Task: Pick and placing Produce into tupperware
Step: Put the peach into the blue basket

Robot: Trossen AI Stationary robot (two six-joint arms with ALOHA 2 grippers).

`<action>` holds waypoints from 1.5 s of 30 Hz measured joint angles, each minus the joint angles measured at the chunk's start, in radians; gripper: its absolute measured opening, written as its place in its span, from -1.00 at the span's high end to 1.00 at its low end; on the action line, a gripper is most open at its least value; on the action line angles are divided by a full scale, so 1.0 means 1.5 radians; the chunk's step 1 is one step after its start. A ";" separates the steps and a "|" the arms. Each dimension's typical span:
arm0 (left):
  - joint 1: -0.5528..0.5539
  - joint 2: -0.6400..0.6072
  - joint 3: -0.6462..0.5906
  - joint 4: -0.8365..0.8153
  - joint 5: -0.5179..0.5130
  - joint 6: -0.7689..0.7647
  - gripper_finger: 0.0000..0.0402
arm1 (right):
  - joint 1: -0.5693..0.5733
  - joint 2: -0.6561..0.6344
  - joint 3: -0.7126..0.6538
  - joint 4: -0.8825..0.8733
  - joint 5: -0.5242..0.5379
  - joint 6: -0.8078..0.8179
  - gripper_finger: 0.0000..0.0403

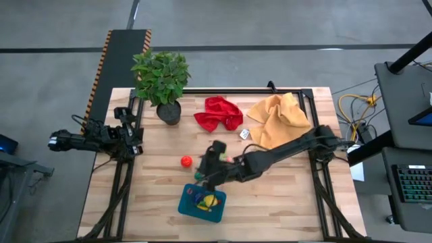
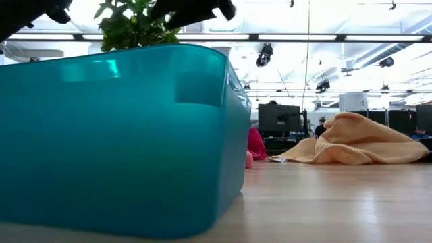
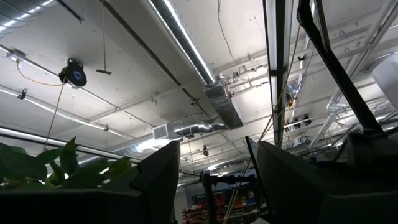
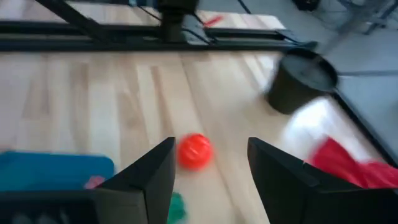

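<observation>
Presumably light, rigid and prone to rolling, the red toy fruit [image 4: 195, 150] lies ahead of the right gripper [image 4: 208, 165], its fingers apart and empty, best pinched across its middle.

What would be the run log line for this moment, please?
left gripper: open, parked at table's left edge | right gripper: open, empty, between tub and red ball | tub: some produce inside
</observation>
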 joint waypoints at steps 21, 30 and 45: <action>0.000 0.000 0.000 0.002 0.000 0.000 0.01 | 0.029 -0.323 -0.633 0.319 0.009 0.179 0.14; 0.000 0.000 0.000 0.001 0.000 0.000 0.01 | 0.015 -0.283 -0.692 0.417 -0.029 0.316 -0.16; 0.000 0.000 0.000 0.000 0.000 0.001 0.01 | -0.020 -0.110 -0.602 0.412 -0.025 0.242 -0.64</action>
